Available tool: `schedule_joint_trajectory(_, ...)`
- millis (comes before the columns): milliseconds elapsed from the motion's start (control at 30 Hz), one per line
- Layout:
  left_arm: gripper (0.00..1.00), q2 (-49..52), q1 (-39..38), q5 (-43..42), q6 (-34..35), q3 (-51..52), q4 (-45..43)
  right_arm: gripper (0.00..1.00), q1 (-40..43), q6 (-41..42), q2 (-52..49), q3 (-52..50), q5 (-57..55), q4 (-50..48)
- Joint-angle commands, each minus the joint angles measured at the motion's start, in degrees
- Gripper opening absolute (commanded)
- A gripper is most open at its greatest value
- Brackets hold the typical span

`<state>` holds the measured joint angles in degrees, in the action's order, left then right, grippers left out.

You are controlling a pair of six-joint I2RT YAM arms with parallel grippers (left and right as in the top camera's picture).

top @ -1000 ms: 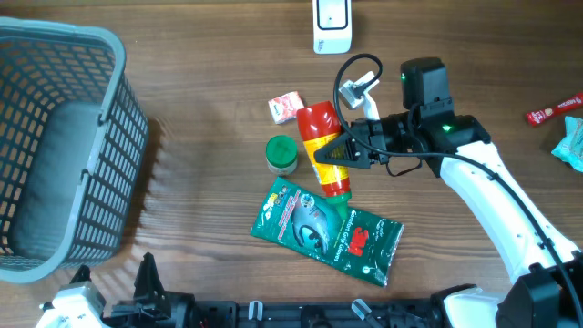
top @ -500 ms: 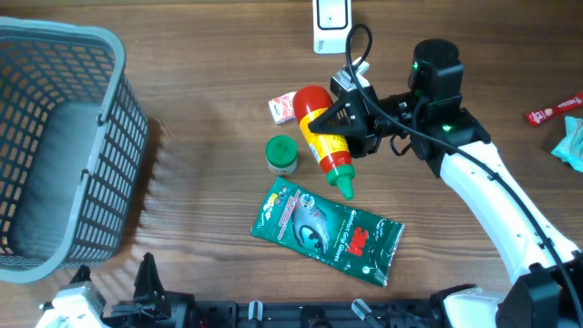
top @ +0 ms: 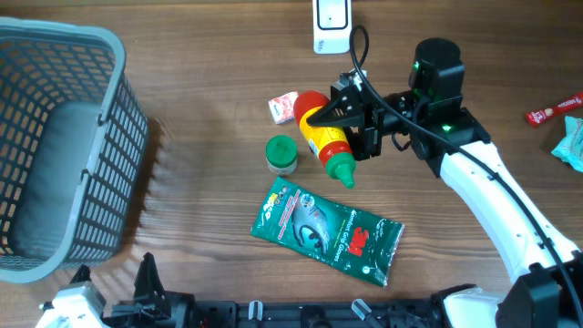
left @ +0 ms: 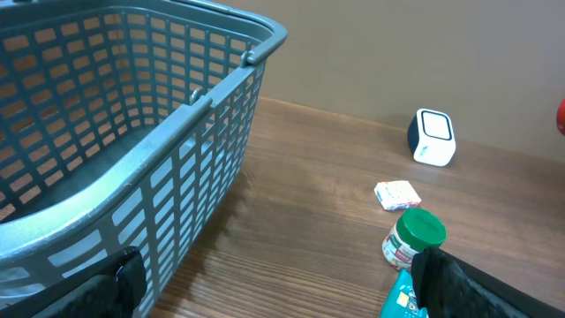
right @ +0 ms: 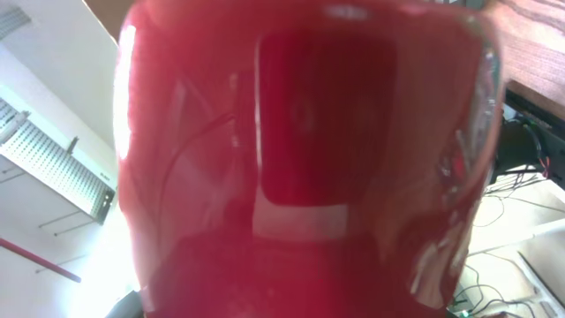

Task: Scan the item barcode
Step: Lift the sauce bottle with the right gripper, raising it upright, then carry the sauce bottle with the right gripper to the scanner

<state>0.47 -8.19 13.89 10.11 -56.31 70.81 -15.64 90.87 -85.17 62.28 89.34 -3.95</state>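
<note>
**One bottle lifted, scan not yet made**

One red sauce bottle point(top: 321, 138), with a yellow label and green cap, is gripped around its middle by the right end effector point(top: 351, 125). It lies tilted above the desk point(top: 200, 164), cap pointing towards the robot and base towards the scanner point(top: 332, 25). The bottle sits near the white scanner but clearly short of it. In the right wrist view its glossy red wall fills the lens, and no barcode shows in any view.

The pick-up looks done. What remains is carrying the bottle to the scanner and turning the barcode to face it.

A green-lidded jar point(top: 281, 154), a small box point(top: 284, 107) and a green packet point(top: 326, 230) lie below. The left end effector point(left: 274, 291) waits with jaws wide apart beside the basket point(top: 55, 146), holding nothing.
</note>
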Motion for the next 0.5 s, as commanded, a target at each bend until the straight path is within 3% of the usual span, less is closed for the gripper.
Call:
schedule_joint_trajectory(0, 1.0, -0.2, 0.3, 0.7, -0.7, -0.2, -0.1, 0.34, 0.2, -0.4, 0.7, 0.7, 0.3, -2.2)
schedule_joint_trajectory(100, 1.0, -0.2, 0.3, 0.7, -0.7, -0.2, -0.1, 0.29, 0.2, -5.3, 0.7, 0.7, -1.4, -4.4)
schedule_joint_trajectory(300, 1.0, -0.2, 0.3, 0.7, -0.7, -0.2, 0.0, 0.25, 0.2, -28.3, 0.6, 0.7, -8.3, -4.5)
schedule_joint_trajectory(467, 1.0, -0.2, 0.3, 0.7, -0.7, -0.2, 0.0, 0.26, 0.2, -48.7, 0.6, 0.7, -27.0, 9.3)
